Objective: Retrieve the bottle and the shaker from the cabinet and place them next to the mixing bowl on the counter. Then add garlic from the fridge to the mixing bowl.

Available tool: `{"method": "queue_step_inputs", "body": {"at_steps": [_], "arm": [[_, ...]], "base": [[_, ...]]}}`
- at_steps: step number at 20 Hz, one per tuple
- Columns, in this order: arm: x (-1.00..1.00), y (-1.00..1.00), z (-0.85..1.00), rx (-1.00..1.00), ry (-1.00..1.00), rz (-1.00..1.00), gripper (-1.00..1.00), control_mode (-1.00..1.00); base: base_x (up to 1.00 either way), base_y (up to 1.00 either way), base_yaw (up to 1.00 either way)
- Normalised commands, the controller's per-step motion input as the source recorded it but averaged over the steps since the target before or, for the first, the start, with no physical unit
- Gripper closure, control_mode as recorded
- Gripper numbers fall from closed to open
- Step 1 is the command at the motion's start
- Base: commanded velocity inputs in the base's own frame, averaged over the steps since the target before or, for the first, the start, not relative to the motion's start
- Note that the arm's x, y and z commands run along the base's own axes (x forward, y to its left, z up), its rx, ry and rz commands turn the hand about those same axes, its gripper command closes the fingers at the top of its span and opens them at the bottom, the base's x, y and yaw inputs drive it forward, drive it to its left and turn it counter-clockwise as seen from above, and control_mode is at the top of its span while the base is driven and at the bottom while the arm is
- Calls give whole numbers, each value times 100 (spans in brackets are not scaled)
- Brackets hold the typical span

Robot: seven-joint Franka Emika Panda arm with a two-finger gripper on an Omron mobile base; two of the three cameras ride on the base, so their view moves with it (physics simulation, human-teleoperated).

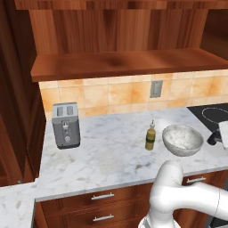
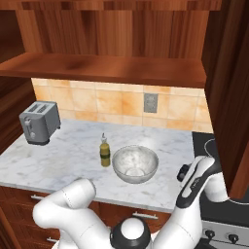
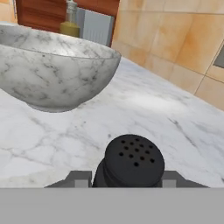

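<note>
We see the white counter (image 3: pixel 153 109) first, then the big bowl (image 3: pixel 52 74) at about ten o'clock from our gripper (image 3: pixel 127 181). The little black shaker (image 3: pixel 131 162) is tilted over between the jaws, which are squeezed on it, just beside the bowl. The bottle (image 2: pixel 104 153) waits on the bowl's far side.

Olive bottle (image 2: pixel 104 153) upright beside grey bowl (image 2: pixel 135 164), black shaker (image 3: pixel 131 161) near on marble counter (image 1: pixel 102 156)

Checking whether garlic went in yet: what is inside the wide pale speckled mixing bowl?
The wide pale speckled mixing bowl shows a bare speckled inside in both base views, with no garlic. In the hand view its wall hides the inside.
</note>
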Motion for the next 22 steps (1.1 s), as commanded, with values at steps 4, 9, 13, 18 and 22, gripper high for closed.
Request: {"method": "queue_step_inputs", "body": {"at_steps": [4, 9, 13, 18, 22], "arm": [[-3, 36, -4, 10, 6, 7, 100, -100], [0, 16, -8, 5, 0, 3, 100, -100], [0, 24, -9, 4, 1, 1, 100, -100], [0, 41, -21, -1, 3, 0, 100, -100], [0, 38, -24, -5, 0, 0, 100, -100]], "base": [[0, 0, 0], [0, 0, 0], [0, 0, 0], [0, 0, 0], [0, 0, 0]]}}
